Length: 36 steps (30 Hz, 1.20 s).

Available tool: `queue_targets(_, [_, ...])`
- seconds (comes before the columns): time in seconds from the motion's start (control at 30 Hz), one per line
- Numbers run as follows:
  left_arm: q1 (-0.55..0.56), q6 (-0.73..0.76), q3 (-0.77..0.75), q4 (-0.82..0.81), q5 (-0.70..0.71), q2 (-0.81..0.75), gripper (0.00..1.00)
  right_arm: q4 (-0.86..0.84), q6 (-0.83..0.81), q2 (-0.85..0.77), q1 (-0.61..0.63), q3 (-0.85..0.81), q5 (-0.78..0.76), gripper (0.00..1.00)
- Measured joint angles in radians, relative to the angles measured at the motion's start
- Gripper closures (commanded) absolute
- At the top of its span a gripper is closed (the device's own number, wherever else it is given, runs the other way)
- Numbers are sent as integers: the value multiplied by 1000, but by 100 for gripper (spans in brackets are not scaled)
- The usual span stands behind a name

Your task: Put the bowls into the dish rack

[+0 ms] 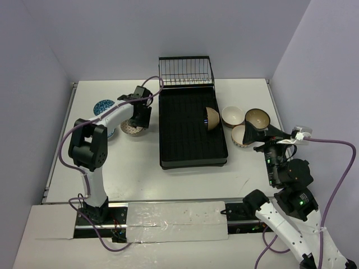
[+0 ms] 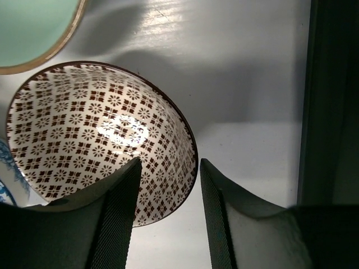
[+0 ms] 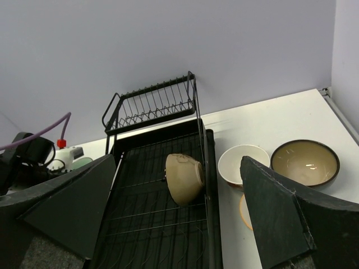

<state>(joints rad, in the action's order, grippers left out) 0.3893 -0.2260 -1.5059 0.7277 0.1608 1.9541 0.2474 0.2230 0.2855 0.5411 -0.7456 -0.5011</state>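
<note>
The left gripper (image 2: 171,168) was noted half-closed astride the rim of the brown-patterned bowl (image 2: 84,129), grip not confirmable; bowl was set on table (image 1: 140,179) at 9 o'clock of the dish rack (image 1: 185,140); right gripper (image 3: 178,162) was found spread wide, empty.

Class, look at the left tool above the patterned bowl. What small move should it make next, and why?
Probably close the left tool on the rim of the brown-patterned bowl. Its jaws straddle the rim, one inside the bowl and one outside, with a gap showing on each side, so nothing is gripped yet.
</note>
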Motion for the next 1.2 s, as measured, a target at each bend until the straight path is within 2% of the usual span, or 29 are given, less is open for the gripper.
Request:
queue_targets(0.1, [0, -2, 0, 3, -7, 6, 51, 0, 0, 0, 0, 0, 0, 0])
queue_targets(0.2, [0, -5, -2, 4, -9, 7, 58, 0, 0, 0, 0, 0, 0, 0])
queue_targets(0.4, [3, -16, -4, 3, -22, 7, 81, 0, 0, 0, 0, 0, 0, 0])
queue_targets(0.43, [3, -18, -4, 3, -23, 7, 90, 0, 0, 0, 0, 0, 0, 0])
queue_targets(0.53, [5, -20, -5, -11, -12, -2, 100, 0, 0, 0, 0, 0, 0, 0])
queue_targets(0.77, [5, -55, 8, -5, -53, -114, 100, 0, 0, 0, 0, 0, 1, 0])
queue_targets(0.97, [6, -135, 71, -48, -153, -378, 100, 0, 0, 0, 0, 0, 4, 0])
queue_targets(1.13, [8, -322, 261, -386, -338, -682, 100, 0, 0, 0, 0, 0, 9, 0])
queue_targets(1.2, [15, -411, 335, -550, -410, -745, 100, 0, 0, 0, 0, 0, 12, 0])
